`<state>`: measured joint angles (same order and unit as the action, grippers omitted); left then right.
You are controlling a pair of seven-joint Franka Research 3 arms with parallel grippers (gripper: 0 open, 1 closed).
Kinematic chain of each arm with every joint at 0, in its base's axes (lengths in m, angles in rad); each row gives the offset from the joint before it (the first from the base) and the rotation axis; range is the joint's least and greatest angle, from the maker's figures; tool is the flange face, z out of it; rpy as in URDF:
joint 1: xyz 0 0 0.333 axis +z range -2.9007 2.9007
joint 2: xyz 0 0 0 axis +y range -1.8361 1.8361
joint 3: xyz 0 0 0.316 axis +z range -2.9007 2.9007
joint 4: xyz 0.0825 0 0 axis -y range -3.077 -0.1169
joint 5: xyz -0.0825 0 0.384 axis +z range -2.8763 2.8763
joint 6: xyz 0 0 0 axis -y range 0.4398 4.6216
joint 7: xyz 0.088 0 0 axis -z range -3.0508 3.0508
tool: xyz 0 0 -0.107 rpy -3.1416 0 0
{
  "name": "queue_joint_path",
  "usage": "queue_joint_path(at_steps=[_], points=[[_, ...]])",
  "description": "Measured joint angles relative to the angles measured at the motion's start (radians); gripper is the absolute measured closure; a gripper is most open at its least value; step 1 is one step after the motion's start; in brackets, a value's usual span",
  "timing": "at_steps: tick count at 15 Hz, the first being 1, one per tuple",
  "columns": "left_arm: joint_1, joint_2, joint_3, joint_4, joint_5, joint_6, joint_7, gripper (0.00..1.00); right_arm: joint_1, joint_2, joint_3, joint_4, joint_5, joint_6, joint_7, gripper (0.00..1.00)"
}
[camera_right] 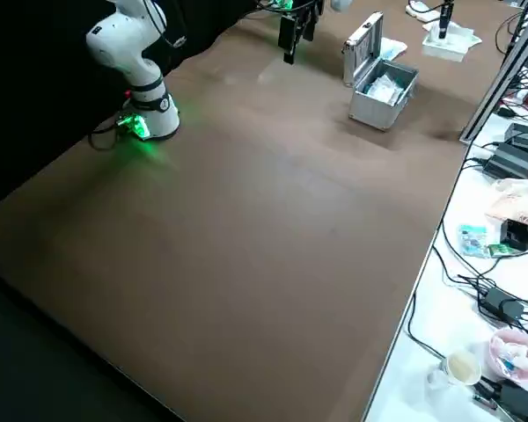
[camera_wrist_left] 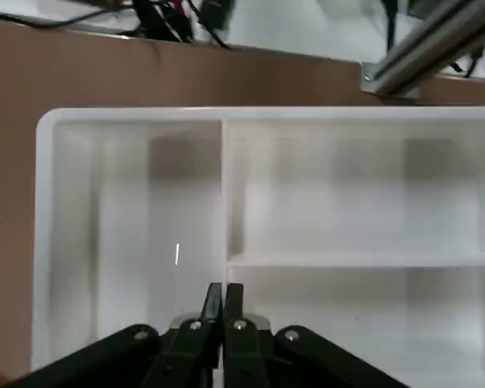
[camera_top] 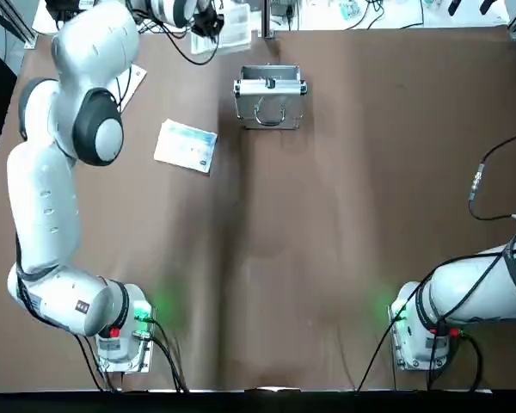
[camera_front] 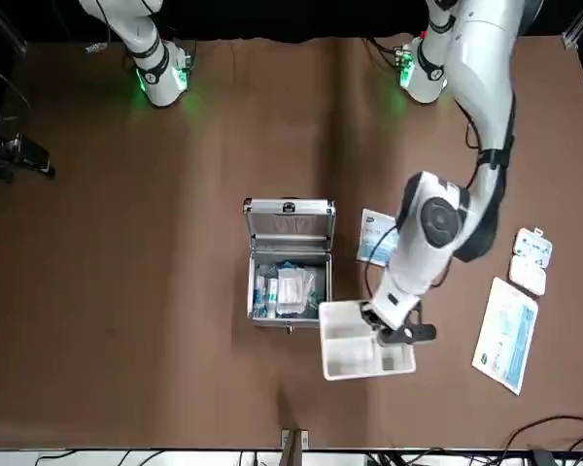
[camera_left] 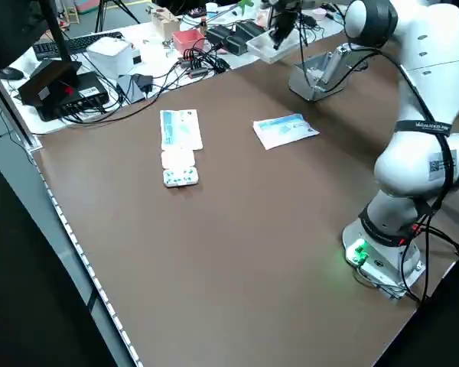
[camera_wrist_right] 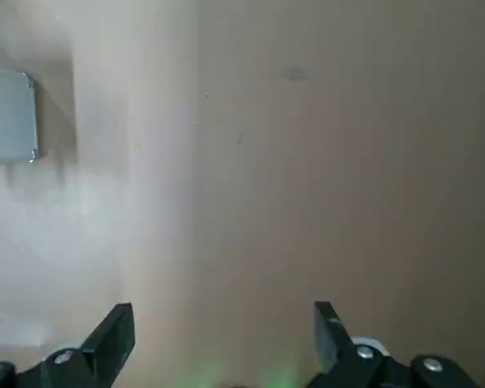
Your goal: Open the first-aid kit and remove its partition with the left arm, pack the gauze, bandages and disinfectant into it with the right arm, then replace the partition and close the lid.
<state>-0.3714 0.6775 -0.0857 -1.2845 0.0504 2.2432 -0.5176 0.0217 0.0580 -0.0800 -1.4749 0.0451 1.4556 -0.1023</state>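
Left gripper (camera_front: pixel 396 330) clamping one partition (camera_front: pixel 355 351), right gripper (camera_wrist_right: pixel 222 343) spread, one case (camera_front: pixel 289 262).

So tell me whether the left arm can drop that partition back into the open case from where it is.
Probably yes. The left gripper holds the partition just beside the open case, with the lid tilted back. Nothing stands between them, though supplies already fill the case.

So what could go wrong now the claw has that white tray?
The left claw pinches the partition only by a thin inner wall, so it might tilt or slip. It hangs beside the open case, and swinging over could bump the rim or the raised lid. The items inside look piled, so the tray may not sit flat.
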Motion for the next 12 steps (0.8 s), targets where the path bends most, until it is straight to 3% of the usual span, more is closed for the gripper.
queue_joint_path(at_steps=[12], points=[[-0.181,-0.001,0.018,0.005,0.000,0.001,-0.123,0.97,0.000,0.000,0.000,-0.004,0.000,0.000,-0.004,0.02]])
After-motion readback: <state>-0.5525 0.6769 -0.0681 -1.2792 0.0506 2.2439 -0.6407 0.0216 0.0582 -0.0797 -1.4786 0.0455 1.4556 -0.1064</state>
